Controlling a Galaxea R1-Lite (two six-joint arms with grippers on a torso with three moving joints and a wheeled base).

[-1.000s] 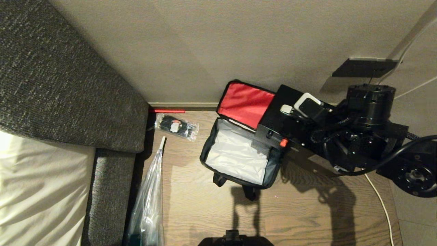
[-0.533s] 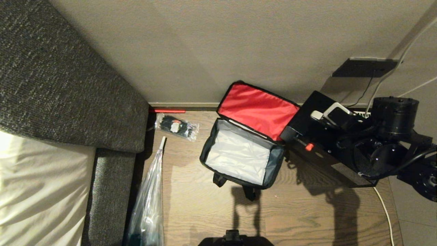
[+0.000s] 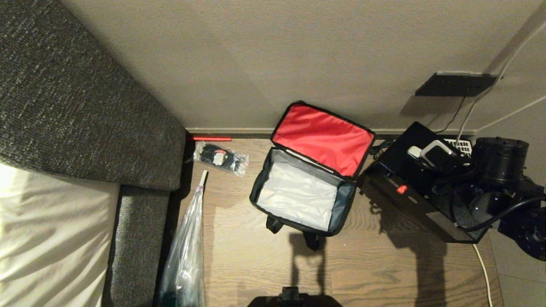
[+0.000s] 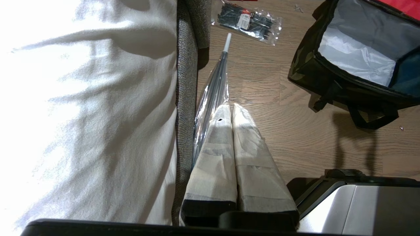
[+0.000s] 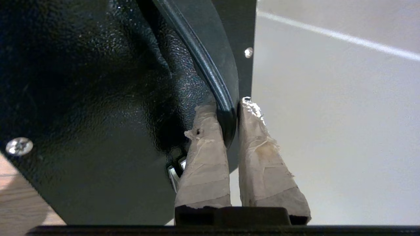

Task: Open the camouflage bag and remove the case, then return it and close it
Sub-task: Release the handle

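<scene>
The camouflage bag [image 3: 341, 209] stands open on the wooden floor in the head view. Its red lid lining [image 3: 322, 138] leans back against the wall and its silvery inside is empty. The left wrist view shows its camouflage side [image 4: 305, 65]. The black case [image 3: 401, 170], with a small red button [image 3: 401, 189], hangs tilted just right of the bag. My right gripper [image 3: 424, 150] is shut on the case's long black handle [image 5: 210, 72], one taped finger on each side [image 5: 229, 105]. My left gripper [image 4: 231, 109] is shut and empty, parked high beside the sofa edge.
A grey sofa [image 3: 76, 106] with a white cover [image 3: 42, 238] fills the left. A clear packet of black ties [image 3: 219, 158] and a plastic-wrapped umbrella [image 3: 187, 247] lie left of the bag. A white cable [image 3: 480, 260] runs along the floor at right, below a black wall plate [image 3: 456, 84].
My right arm has carried the case rightward, from over the bag's right rim to beside the bag. The red lid lining now shows in full. The left arm is still.
</scene>
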